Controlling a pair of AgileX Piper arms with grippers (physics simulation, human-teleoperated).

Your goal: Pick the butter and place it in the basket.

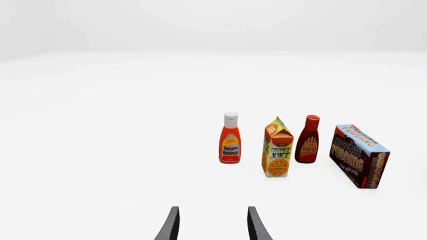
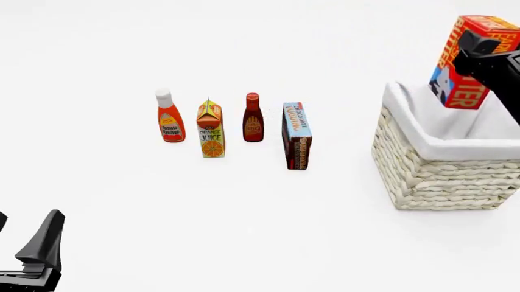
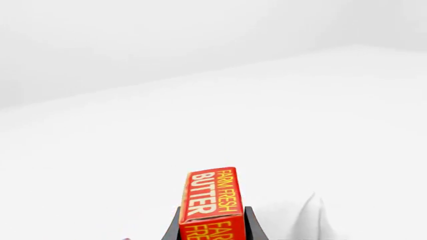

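Note:
The butter point(image 2: 464, 59), a red-orange box with yellow lettering and a blue patch, hangs tilted in the air above the basket point(image 2: 442, 173), a cream woven one with white cloth lining at the right. My right gripper point(image 2: 479, 52) is shut on the butter from the right side. In the right wrist view the butter point(image 3: 210, 197) stands between the dark fingers point(image 3: 250, 225). My left gripper point(image 2: 21, 243) is open and holds nothing at the near left edge; its fingertips point(image 1: 172, 225) show apart in the left wrist view.
A row stands left of the basket: tomato ketchup bottle point(image 2: 169, 117), orange juice carton point(image 2: 210, 129), BBQ sauce bottle point(image 2: 252, 118) and chocolate pudding box point(image 2: 296, 135). The left wrist view shows the same ketchup point(image 1: 230, 138), juice point(image 1: 277, 148), BBQ sauce point(image 1: 307, 140) and pudding point(image 1: 359, 155).

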